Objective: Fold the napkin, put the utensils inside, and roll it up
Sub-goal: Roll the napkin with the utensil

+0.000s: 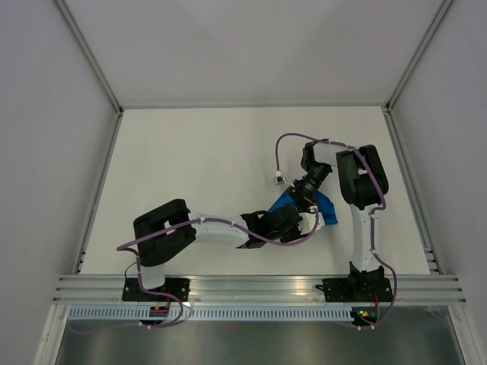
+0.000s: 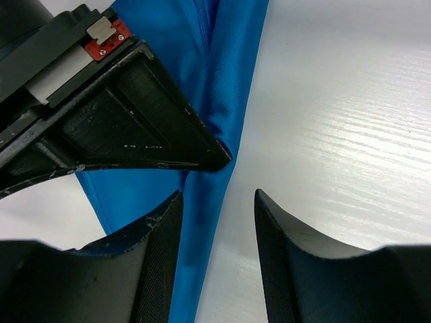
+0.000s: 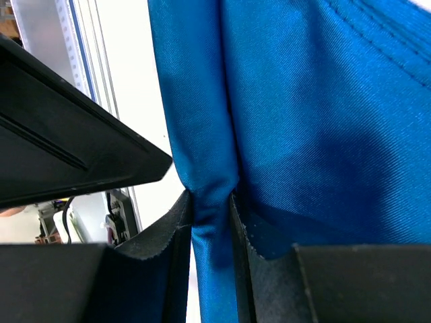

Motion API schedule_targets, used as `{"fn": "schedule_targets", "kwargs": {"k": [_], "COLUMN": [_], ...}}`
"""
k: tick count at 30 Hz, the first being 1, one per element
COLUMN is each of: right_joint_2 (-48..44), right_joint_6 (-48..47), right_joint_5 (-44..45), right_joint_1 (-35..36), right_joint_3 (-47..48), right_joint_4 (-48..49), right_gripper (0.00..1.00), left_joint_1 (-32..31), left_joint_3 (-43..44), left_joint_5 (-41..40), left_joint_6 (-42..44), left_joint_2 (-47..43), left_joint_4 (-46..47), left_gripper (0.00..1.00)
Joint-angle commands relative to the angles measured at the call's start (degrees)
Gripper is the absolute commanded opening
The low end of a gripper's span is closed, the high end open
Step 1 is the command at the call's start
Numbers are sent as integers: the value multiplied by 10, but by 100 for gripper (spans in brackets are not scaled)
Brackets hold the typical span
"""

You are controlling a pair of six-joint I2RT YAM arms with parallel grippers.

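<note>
Right pincer (image 3: pixel 212 202) pinching bunched fold of glossy blue napkin (image 3: pixel 323 101); left pincer (image 2: pixel 219 195) gaping astride its edge.

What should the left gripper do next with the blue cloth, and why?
Probably close the left gripper on the bright-blue soft cloth napkin. Its jaws stand open with the cloth's folded edge between them, while the right gripper pinches a ridge of it, so a second hold seems needed.

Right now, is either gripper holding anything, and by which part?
The right gripper pinches the napkin by a bunched fold. The left gripper is open over the cloth's edge and holds nothing.
</note>
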Motion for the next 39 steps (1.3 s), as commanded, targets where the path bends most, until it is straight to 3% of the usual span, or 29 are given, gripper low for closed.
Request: {"fn": "schedule_targets", "kwargs": {"k": [1, 12, 15, 16, 19, 22, 27, 30, 39], "right_joint_2": [28, 50, 54, 57, 60, 56, 31, -5, -99], "right_joint_6": [-28, -30, -29, -30, -28, -23, 0, 22, 90], "right_joint_5": [61, 56, 55, 55, 50, 40, 9, -20, -93], "right_joint_1": [-8, -14, -14, -14, -15, -17, -30, -45, -118], "right_joint_3": [10, 38, 43, 44, 54, 65, 87, 98, 130], "right_joint_4": [76, 51, 45, 42, 35, 32, 30, 36, 62], "right_gripper": [23, 23, 23, 23, 24, 34, 54, 60, 64], "left_joint_1": [-3, -3, -3, -3, -3, -1, 17, 34, 98], "left_joint_3": [29, 18, 15, 14, 10, 8, 13, 18, 49], "left_joint_5": [13, -47, -40, -39, -30, -7, 65, 108, 215], "left_joint_6": [32, 57, 56, 55, 54, 52, 33, 16, -47], "left_joint_2": [21, 72, 79, 80, 82, 80, 77, 76, 93], "left_joint_4": [-3, 65, 68, 68, 66, 50, 11, -14, -76], "left_gripper": [52, 50, 40, 29, 13, 4, 2, 2, 2]}}
